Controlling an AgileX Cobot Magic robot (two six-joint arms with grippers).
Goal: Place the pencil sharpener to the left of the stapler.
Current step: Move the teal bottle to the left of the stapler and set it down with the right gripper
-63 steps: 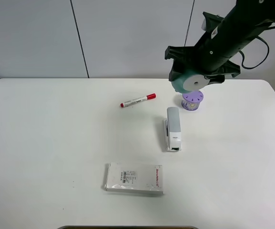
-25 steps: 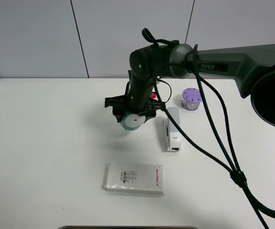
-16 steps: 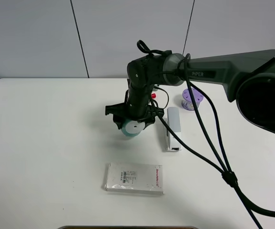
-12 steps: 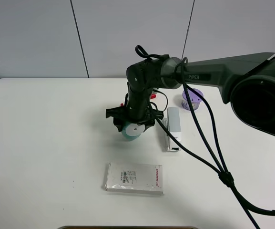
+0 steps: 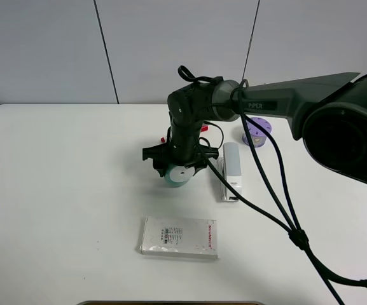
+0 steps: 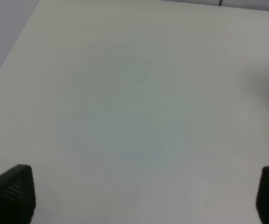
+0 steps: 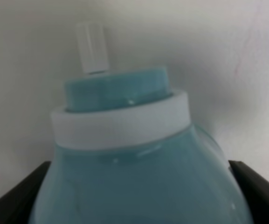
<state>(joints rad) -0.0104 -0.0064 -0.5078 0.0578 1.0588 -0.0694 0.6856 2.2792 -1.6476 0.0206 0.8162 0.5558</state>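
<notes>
Now the pencil sharpener (image 5: 178, 175) is gripped by the right end effector (image 5: 176, 166), just left of the stapler (image 5: 231, 170).
The right arm is stretched in from the right of the high view and across the middle, with its wrist bent down so that the end effector points at the bench (image 5: 62, 190). Its fingers are closed on either side of the teal body, and the white round face is turned toward the front edge of the bench. Whether the sharpener touches the bench cannot be told. A white packet (image 5: 179, 237) is seen nearer the front, well apart, and a purple disc (image 5: 254, 130) is partly hidden behind the arm. The left end effector (image 6: 141, 193) is held wide open over bare bench, with nothing between its fingers.
</notes>
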